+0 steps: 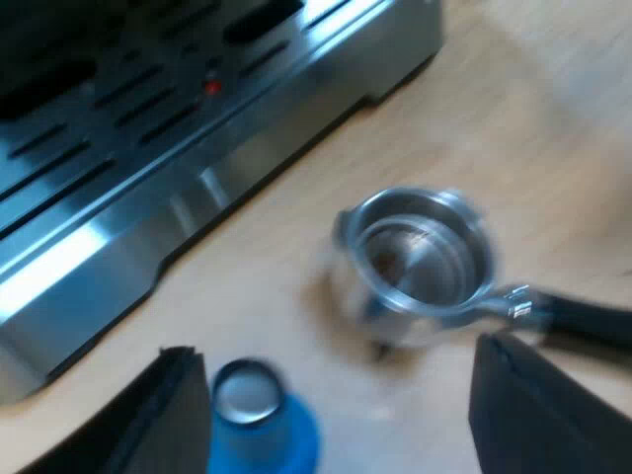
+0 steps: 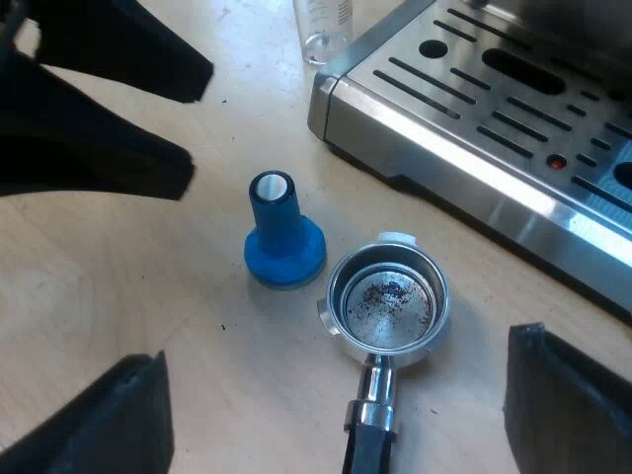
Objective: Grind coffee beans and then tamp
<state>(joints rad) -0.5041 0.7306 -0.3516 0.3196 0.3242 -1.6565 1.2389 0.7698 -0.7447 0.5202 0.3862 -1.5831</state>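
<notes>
Item one, holder (image 2: 387,301): a round metal basket on a dark handle, lying loose on the wooden table (image 2: 148,286) with its open side up. The inside is bright, with a thin scatter of dark grounds on its floor. You find it just ahead of the right claw (image 2: 341,346), midway between the fingers, with the handle pointing back toward the claw. Item two, tamper (image 2: 281,237): blue, standing upright on its wide base, pale end on top. It is just beside the holder, though you cannot tell whether they touch, and close by one finger of the left claw (image 1: 336,346). Item three, espresso machine (image 2: 494,118): its slotted steel tray lies beyond both claws, with a small red spot among the slots. Item four, measuring glass (image 2: 324,25): clear, standing on the table at the tray's corner. Left claw: fingers spread wide, holding nothing, above the holder and tamper. Right claw: fingers spread wide, holding nothing.
</notes>
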